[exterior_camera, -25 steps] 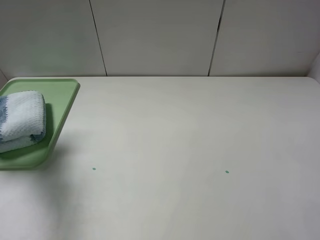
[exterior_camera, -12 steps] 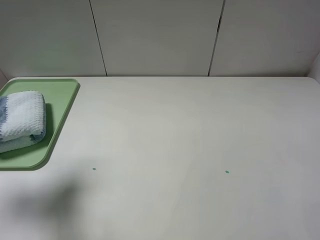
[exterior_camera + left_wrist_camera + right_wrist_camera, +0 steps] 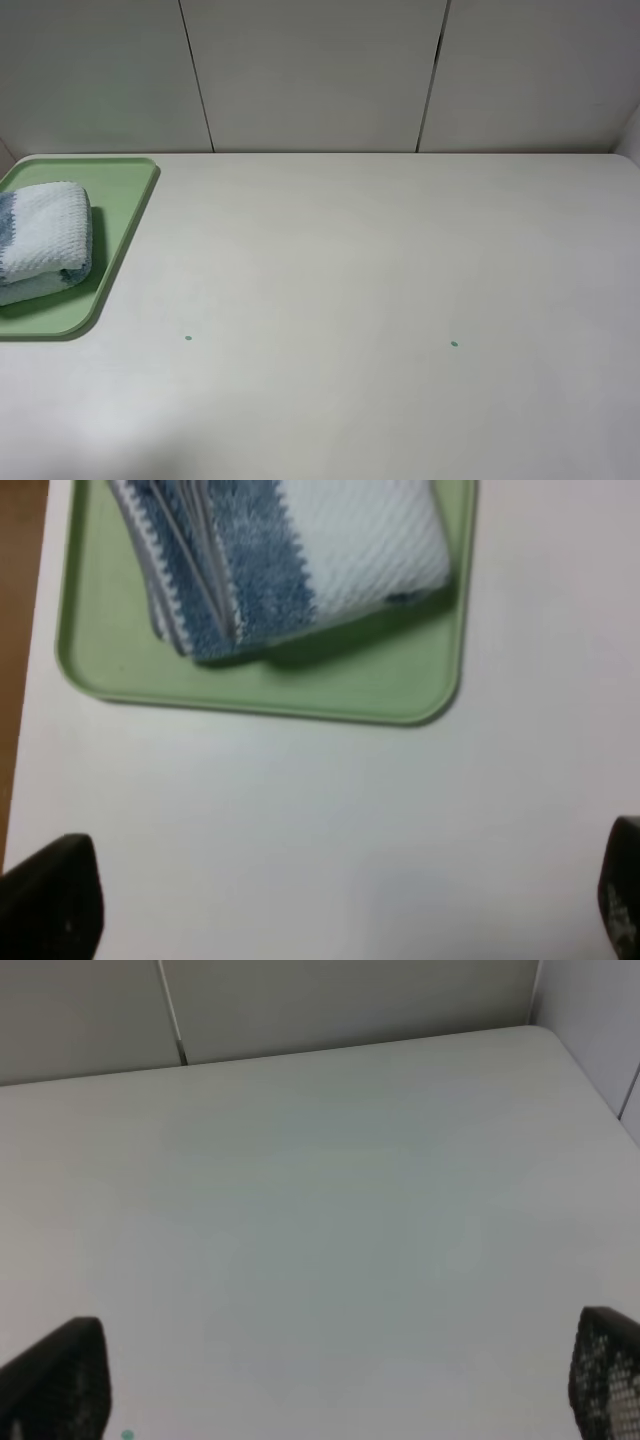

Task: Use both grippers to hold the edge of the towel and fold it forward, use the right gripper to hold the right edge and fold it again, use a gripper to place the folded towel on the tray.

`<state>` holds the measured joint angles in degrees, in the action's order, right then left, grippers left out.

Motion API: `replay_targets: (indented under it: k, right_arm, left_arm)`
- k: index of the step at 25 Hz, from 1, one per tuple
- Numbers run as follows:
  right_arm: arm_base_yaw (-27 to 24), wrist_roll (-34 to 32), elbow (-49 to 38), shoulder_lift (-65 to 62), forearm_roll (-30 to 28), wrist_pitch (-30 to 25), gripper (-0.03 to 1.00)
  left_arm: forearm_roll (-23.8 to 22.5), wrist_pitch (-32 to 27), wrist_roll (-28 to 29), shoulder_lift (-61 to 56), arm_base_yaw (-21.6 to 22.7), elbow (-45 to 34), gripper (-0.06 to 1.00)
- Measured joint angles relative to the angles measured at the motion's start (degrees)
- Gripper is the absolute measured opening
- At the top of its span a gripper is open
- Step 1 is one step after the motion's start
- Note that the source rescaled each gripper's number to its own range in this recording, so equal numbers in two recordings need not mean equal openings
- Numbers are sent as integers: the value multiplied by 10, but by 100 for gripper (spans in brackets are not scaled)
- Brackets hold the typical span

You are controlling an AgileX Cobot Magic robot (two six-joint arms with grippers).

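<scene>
Towel (image 3: 42,240) lies folded into a thick bundle on the tray (image 3: 125,215), which sits at the far left of the tabletop (image 3: 380,270) in the high view. The left wrist view shows the same bundle from closer: its stacked blue and pale layers rest inside the tray's low rim, with green floor bare on the side nearest the camera. The bundle looks settled and fully within the rim.

The left hand (image 3: 330,905) stands wide open and empty, its two black jaw tips apart at the picture's edges, hanging over bare tabletop just beside the tray. The right hand (image 3: 340,1380) is likewise wide open and holds nothing; it looks out over bare tabletop towards the back panels. Neither arm shows in the high view.

Judging by how things lie, both folds and the placing look done, so the task appears complete, or at its very last step. What remains seems only to keep both hands clear of the tray so the bundle is not disturbed.

No brand, label or readable writing shows anywhere; only two small green dots mark the tabletop.
</scene>
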<state>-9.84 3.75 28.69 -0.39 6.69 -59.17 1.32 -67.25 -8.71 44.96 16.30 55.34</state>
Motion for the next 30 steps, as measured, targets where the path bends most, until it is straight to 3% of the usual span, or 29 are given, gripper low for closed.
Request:
replay_targets:
  k: [14,22,30]
  right_arm:
    - [0,0,0,0,0,0,100]
    - [0,0,0,0,0,0,100]
    - [0,0,0,0,0,0,100]
  left_arm:
    - [24,1,-19,-290,-4,-85,100]
    - [23,6,-19,-387,-80,-161,100]
    - [23,58,-19,-447,-132,-243,100]
